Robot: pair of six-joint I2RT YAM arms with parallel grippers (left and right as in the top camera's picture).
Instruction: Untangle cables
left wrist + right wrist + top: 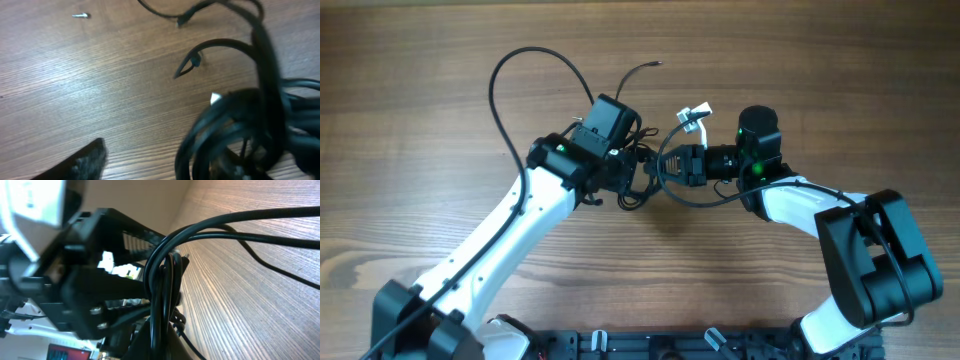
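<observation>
Cables (pixel 230 125): bunched between both claws, above table (pixel 410 90).
Left claw (pixel 625 176): spread, beside bunch.
Right claw (pixel 665 168): pinching cables.

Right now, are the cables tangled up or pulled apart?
Tangled: the cables bunch in one clump, loops crossing over each other.

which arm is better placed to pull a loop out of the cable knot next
Left, probably. The left gripper has open jaws beside the knot of thin black cables, with a loose plug tip near. The right gripper is shut on the knot, so it serves as anchor.
</observation>
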